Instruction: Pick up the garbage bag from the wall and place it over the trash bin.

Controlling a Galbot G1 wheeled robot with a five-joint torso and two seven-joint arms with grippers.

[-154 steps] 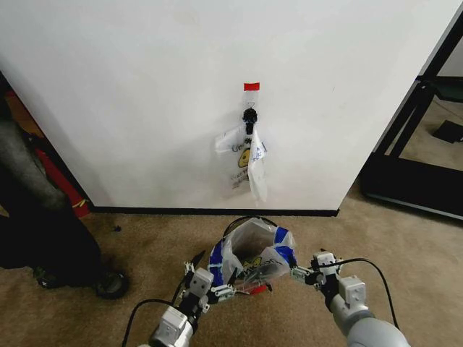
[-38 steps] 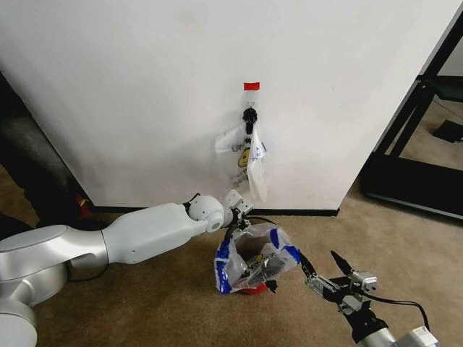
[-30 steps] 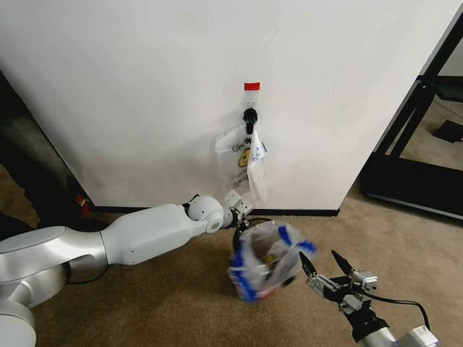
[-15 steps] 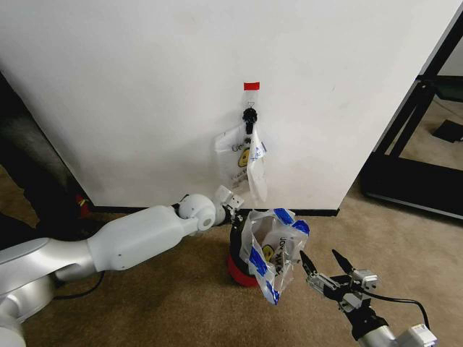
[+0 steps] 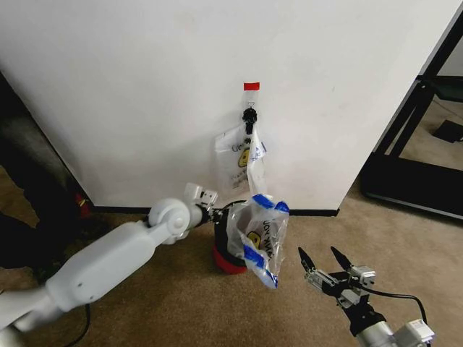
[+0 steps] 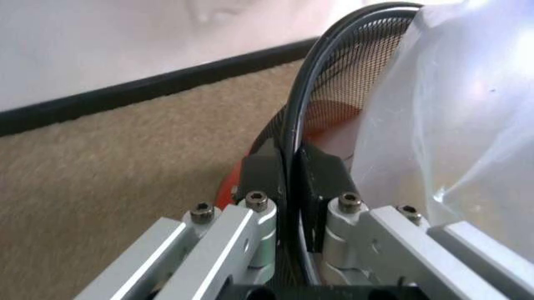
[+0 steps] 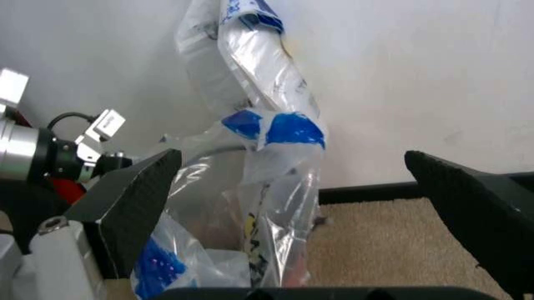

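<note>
One garbage bag sat over the trash bin, but only loosely: it was bunched on the side of the rim away from the left arm, with much of it hanging down the outside toward the carpet. By my reading the task was about half done, since the bag was off the wall and on the bin, yet its mouth did not look spread around the whole rim. The left gripper was clamped on the bin's black wire rim, one pad inside and one outside, the bag just beside it. The right gripper hung near the bag and apart from it, fingers spread wide with nothing between them.

Farther out, a second bag of the same kind hung from the small black hook under the red tape, directly above the bin. Nothing stood between the right gripper and the drooping plastic, though the bin was close against the black baseboard. A dark frame stood well apart on the robot's right.
</note>
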